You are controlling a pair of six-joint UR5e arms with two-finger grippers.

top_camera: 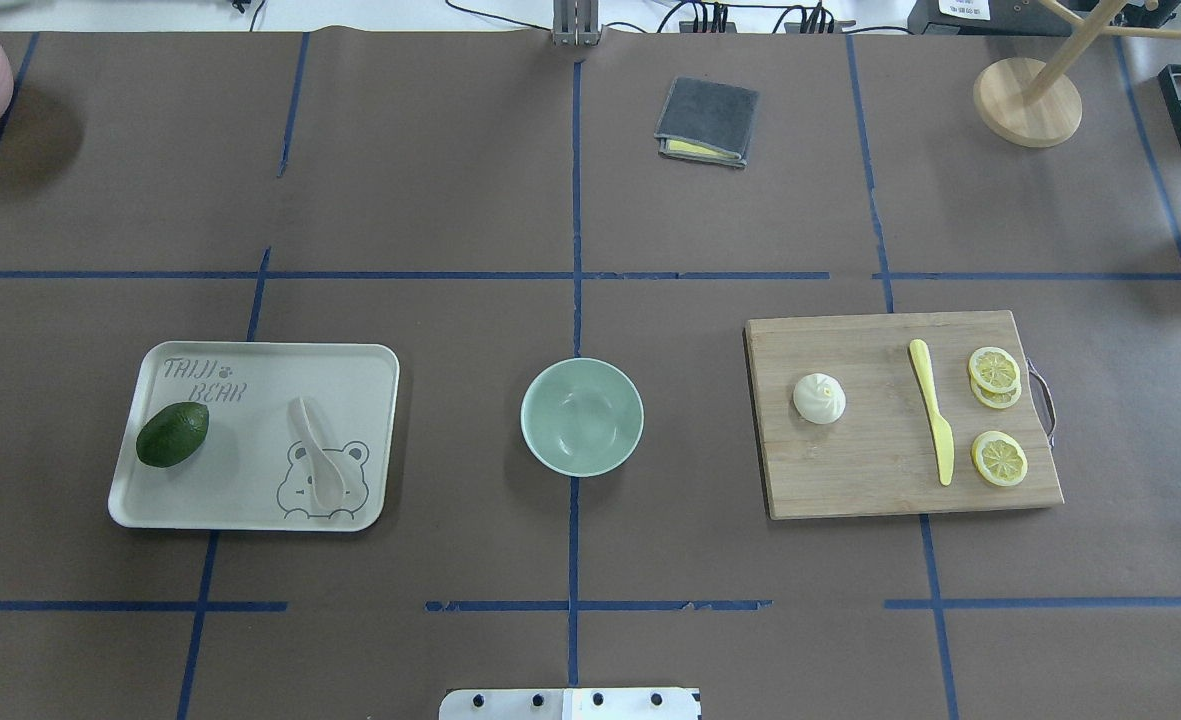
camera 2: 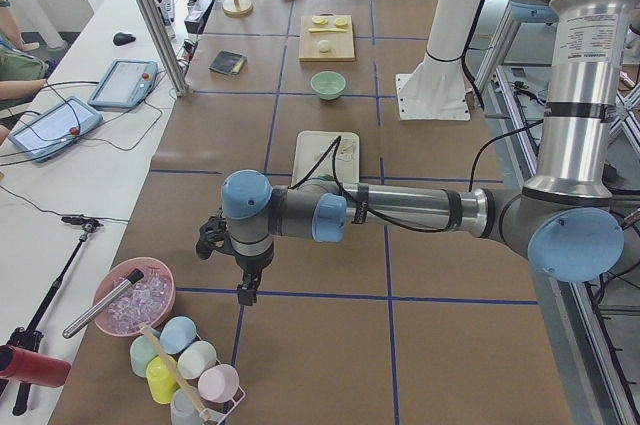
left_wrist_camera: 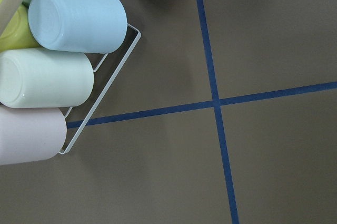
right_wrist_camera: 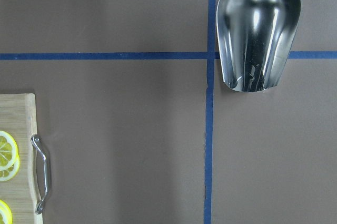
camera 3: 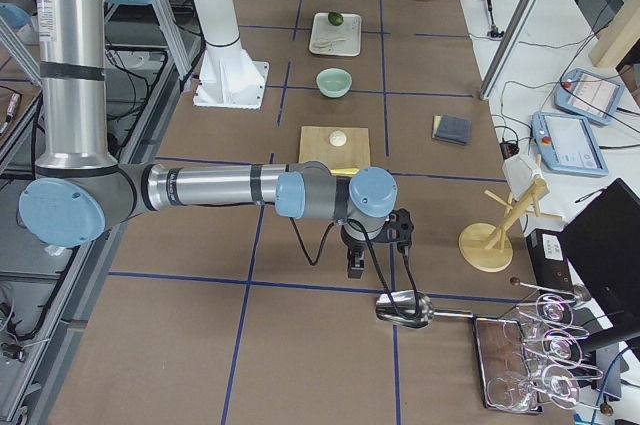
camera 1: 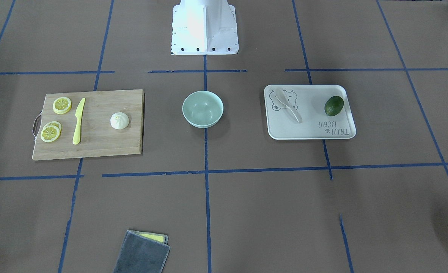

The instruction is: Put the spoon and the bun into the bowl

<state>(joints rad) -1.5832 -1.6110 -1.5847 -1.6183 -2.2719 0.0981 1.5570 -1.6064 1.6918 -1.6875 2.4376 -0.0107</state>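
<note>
Front-facing cam sits across the table, steep down, robot base at top; overhead sits behind the robot, base at bottom edge. Both share bowl, tray and cutting board, seen from opposite sides. Side cams look along the table from each end, wide. Wrist cams point straight down, close: left over cups, right over metal scoop and board handle.

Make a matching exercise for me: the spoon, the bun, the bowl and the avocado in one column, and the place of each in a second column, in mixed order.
Column one
1. spoon
2. bun
3. bowl
4. avocado

Column two
A. on the wooden board
B. on the tray, at the end nearer the bowl
C. on the table, between tray and wooden board
D. on the tray, at the end farther from the bowl

Pairs: 1-B, 2-A, 3-C, 4-D
</note>
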